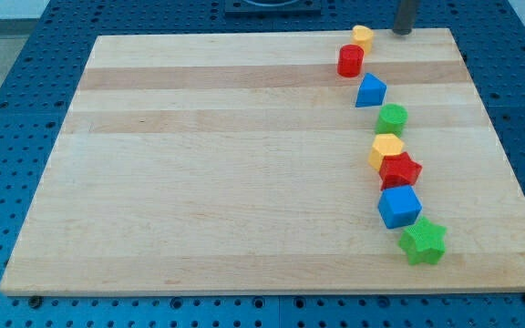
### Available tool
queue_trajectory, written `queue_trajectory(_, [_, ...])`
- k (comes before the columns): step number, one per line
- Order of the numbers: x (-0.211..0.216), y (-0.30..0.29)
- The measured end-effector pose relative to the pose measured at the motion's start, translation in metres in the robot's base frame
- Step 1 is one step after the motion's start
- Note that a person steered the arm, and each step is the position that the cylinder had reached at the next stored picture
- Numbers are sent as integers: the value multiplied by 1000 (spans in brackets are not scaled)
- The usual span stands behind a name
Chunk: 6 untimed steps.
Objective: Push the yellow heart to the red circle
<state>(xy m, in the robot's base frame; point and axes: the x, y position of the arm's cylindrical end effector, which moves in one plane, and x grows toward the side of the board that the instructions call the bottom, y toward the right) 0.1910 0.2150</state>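
The yellow heart [363, 36] lies near the board's top edge, at the view's upper right. The red circle [350, 61] sits just below it and slightly left; the two blocks touch. My tip [403, 32] is at the board's top edge, a short way right of the yellow heart and apart from it. The rod rises out of the view's top.
A line of blocks runs down the right side of the wooden board [199, 164]: a blue triangle [370, 90], a green circle [392, 118], a yellow hexagon [386, 148], a red star [400, 170], a blue cube [398, 206] and a green star [423, 241].
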Motion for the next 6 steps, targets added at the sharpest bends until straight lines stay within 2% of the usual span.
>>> queue_trajectory(2, [1, -4])
queue_trajectory(4, [1, -48])
queue_trajectory(6, [1, -62])
